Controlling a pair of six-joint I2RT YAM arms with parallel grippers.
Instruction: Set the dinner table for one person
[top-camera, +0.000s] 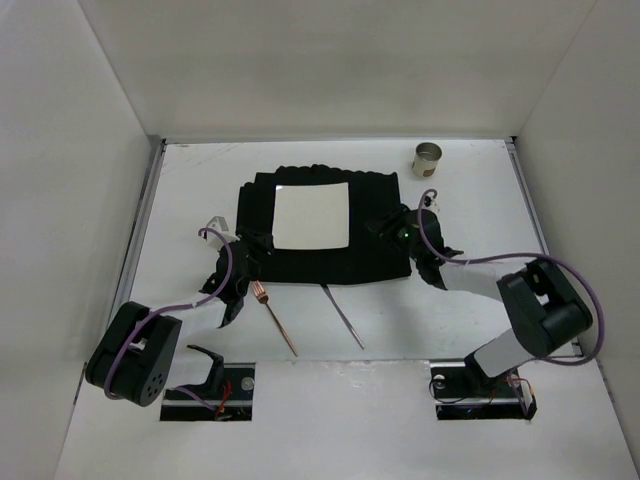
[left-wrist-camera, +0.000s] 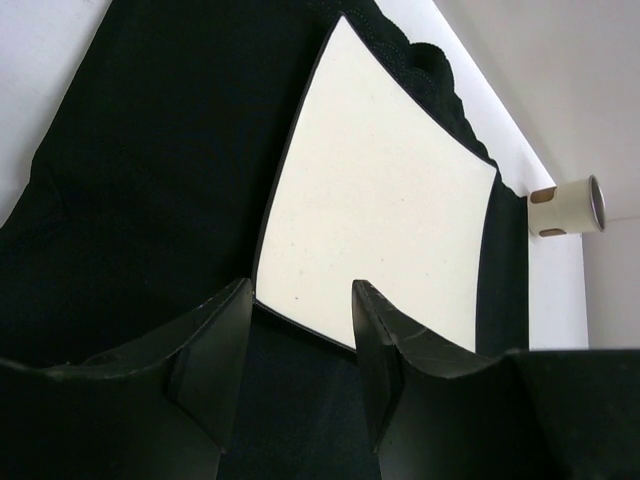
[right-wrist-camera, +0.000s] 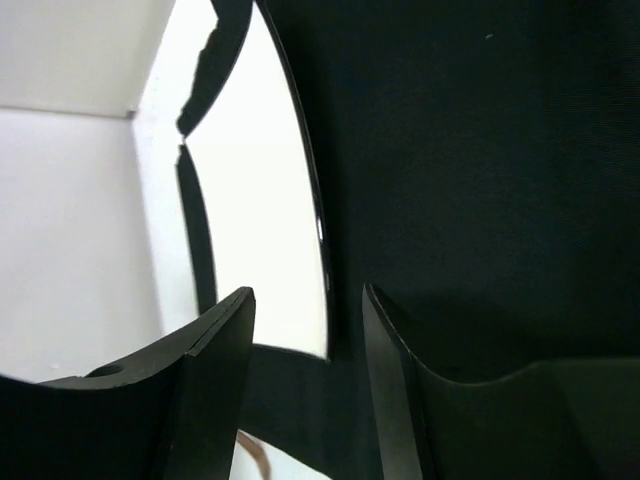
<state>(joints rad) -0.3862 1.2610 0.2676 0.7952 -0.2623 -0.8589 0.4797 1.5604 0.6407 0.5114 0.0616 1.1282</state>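
The dinner table is a matte white surface. On it lies a black cloth mat, and a square white plate rests on the mat. My left gripper hangs open over the mat's left edge. In the left wrist view the left gripper has black cloth and the plate's near edge between its fingers, with the rest of the plate just ahead. My right gripper stands open over the right part of the mat. In the right wrist view the right gripper holds nothing, and the plate lies ahead to the left.
A small cup stands at the back right of the table and also shows in the left wrist view as the cup. A copper-coloured utensil and a thin dark utensil lie in front of the mat. Metal rails line the sides.
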